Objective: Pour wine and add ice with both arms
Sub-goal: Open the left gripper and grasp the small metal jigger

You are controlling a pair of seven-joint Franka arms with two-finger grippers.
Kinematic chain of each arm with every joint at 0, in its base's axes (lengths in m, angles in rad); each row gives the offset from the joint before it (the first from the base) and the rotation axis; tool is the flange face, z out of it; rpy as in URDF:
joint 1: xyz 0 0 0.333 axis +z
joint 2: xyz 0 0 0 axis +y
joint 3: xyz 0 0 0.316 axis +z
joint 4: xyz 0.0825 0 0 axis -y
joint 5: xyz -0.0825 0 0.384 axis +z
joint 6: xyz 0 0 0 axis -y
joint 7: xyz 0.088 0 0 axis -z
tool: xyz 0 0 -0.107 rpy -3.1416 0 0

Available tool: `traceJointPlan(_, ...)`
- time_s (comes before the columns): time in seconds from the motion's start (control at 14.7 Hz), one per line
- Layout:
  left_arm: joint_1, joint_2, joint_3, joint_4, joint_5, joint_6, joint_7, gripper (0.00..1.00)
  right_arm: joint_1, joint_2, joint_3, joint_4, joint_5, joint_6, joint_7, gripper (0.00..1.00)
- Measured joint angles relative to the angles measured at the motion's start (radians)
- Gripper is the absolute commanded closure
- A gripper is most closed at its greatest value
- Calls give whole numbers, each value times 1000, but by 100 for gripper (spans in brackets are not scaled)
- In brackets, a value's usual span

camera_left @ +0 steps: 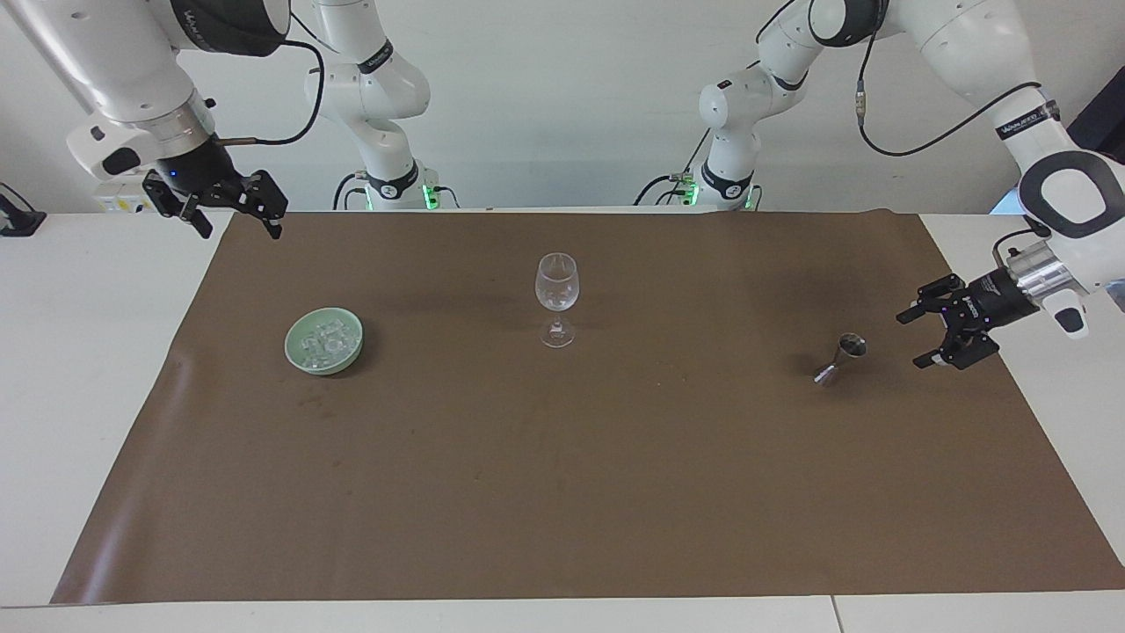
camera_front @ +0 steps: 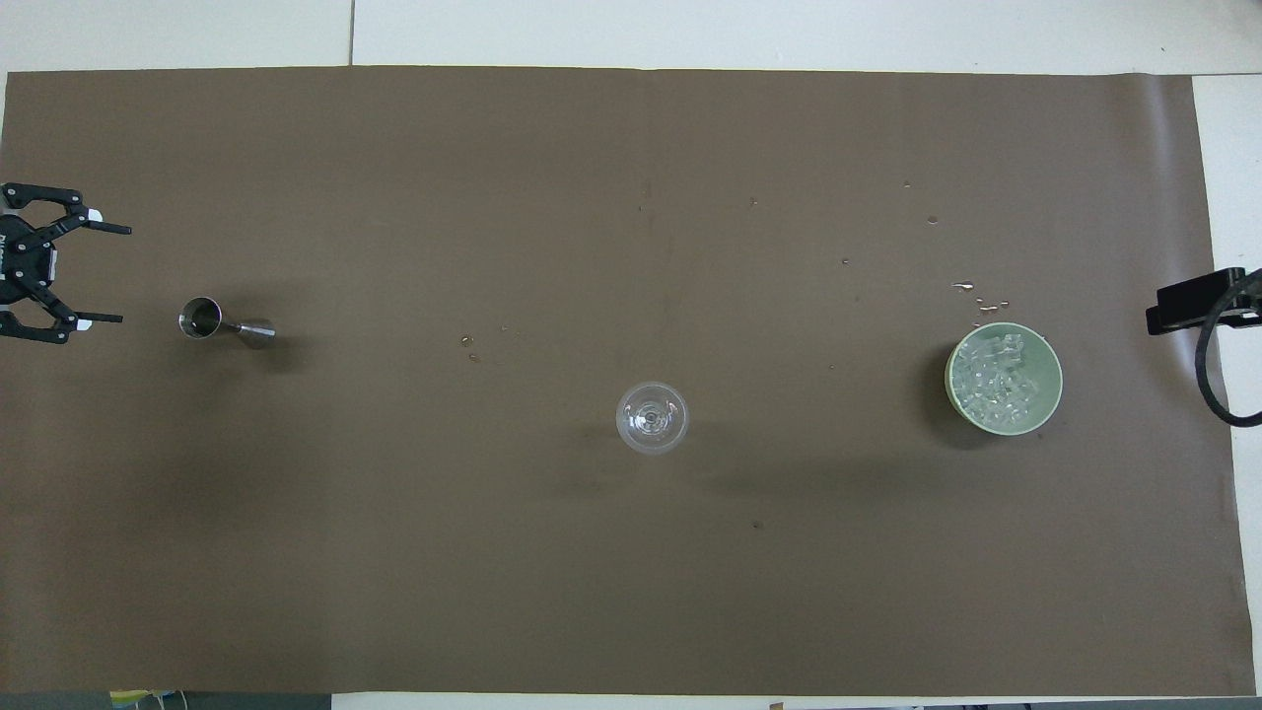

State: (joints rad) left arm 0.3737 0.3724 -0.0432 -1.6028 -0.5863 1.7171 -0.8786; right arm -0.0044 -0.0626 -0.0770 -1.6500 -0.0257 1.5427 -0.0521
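A clear stemmed glass [camera_left: 556,286] stands upright mid-mat; it also shows in the overhead view [camera_front: 652,418]. The ice [camera_left: 323,338] fills a pale green bowl [camera_left: 295,353] toward the right arm's end; the ice [camera_front: 1001,375] and the bowl's rim [camera_front: 952,383] also show from overhead. A steel jigger [camera_left: 841,359] stands toward the left arm's end [camera_front: 225,323]. My left gripper [camera_left: 910,339] is open, well above the mat beside the jigger, not touching it [camera_front: 124,274]. My right gripper [camera_left: 242,230] is open and waits raised over the mat's corner by the bowl's end.
A brown mat [camera_left: 562,483] covers the white table. Small water drops [camera_front: 976,291] lie on the mat just farther from the robots than the bowl. A black part of the right gripper and its cable [camera_front: 1198,301] reach in at the mat's edge.
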Motion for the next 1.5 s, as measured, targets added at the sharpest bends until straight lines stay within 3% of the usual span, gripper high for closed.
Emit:
traceJointPlan(0.27,77,87,0,-15,-117,-12,-22,0,0,0,0,0,0,0,0,0)
traceJointPlan(0.48,104,120,-2,-85,-202,-11,-22,0,0,0,0,0,0,0,0,0)
traceJointPlan(0.95,103,61,-12,-319,-385,74,97,0,0,0,0,0,0,0,0,0)
traceJointPlan(1.09,100,48,-16,-347,-417,96,131,5,0,0,0,0,0,0,0,0)
traceJointPlan(1.5,82,32,-20,-400,-501,150,134,5,0,0,0,0,0,0,0,0)
